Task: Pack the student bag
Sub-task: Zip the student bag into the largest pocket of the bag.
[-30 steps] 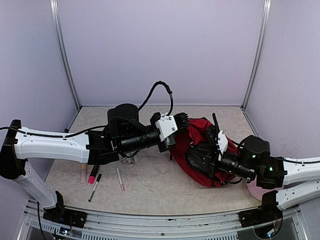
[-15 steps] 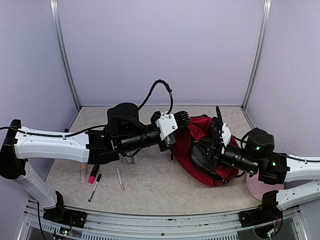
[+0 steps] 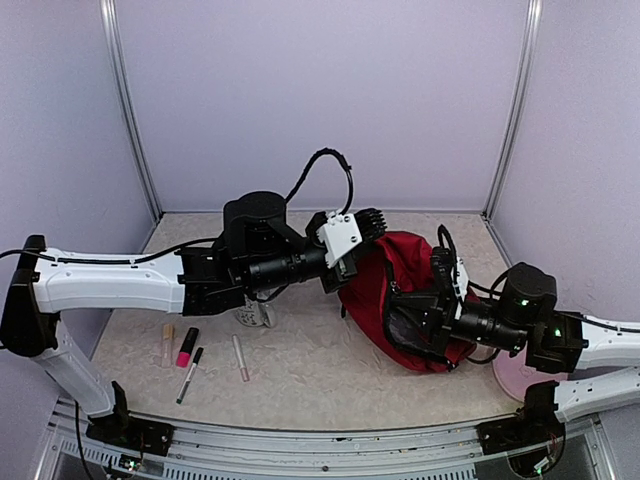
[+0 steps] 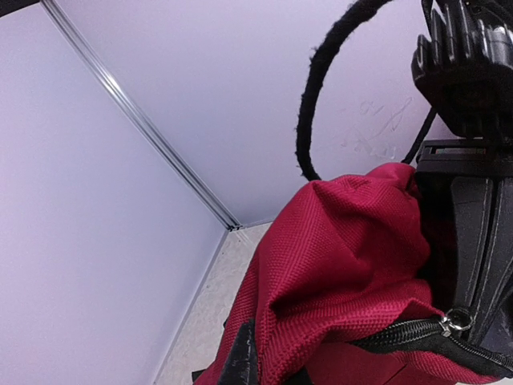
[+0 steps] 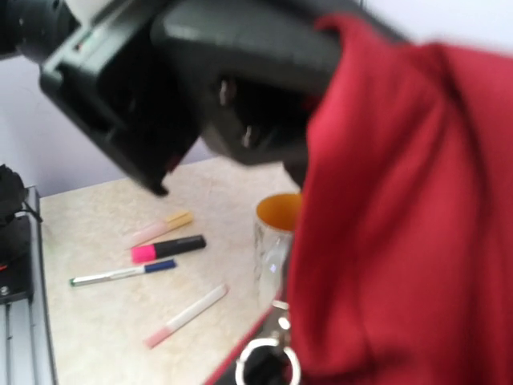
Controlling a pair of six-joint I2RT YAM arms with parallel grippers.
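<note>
Student bag (image 3: 400,268) pinched in closed left end effector (image 3: 370,227), right end effector (image 3: 405,318) closed against it; cup (image 5: 272,234), markers (image 5: 168,249) alongside.

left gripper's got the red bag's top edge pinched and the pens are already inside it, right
Not quite. The left gripper does pinch the student bag, but the pens are not inside it: they lie out on the table, as the top external view shows.

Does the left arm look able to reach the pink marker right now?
Probably not yet: its pincer is shut on the bag; the marker itself lies uncovered.
</note>
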